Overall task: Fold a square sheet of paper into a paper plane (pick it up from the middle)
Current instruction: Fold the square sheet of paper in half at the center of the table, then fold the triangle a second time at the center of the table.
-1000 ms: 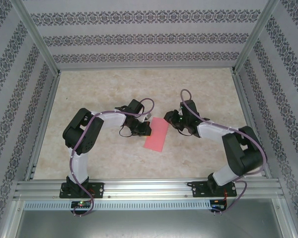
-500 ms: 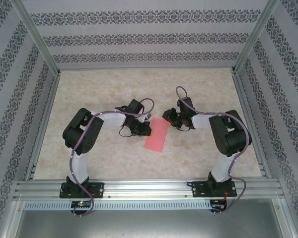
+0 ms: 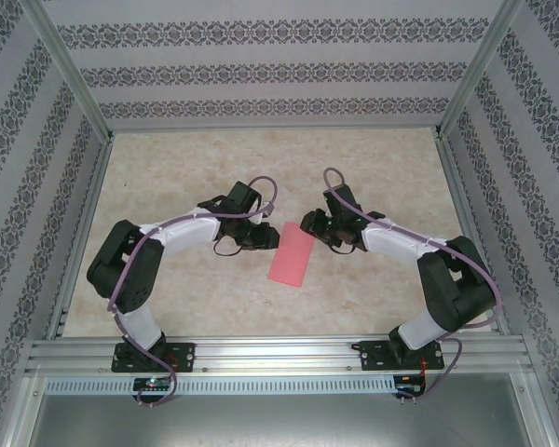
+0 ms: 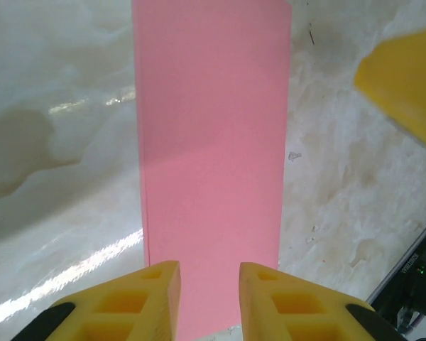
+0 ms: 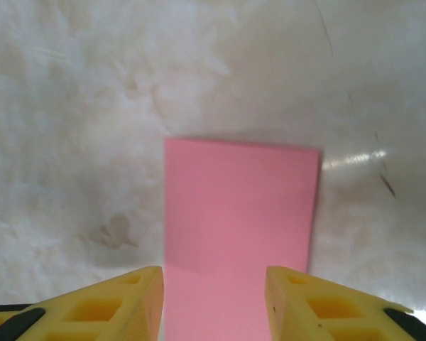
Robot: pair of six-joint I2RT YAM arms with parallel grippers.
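Left claw (image 3: 264,238) just let go, jaws now parted; right claw (image 3: 309,224) spread wider too. Square sheet of paper (image 3: 292,253), folded into strip, lies flat on table (image 3: 186,168) between them, apparently free. Half-fold likely done; nose folds remain.

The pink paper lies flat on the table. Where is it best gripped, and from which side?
Probably the middle of the pink paper, from straight above, with the jaws set across its narrow width. It is a long thin rectangle lying flat on the table, so no edge stands up to catch; pinching inward should raise a ridge.
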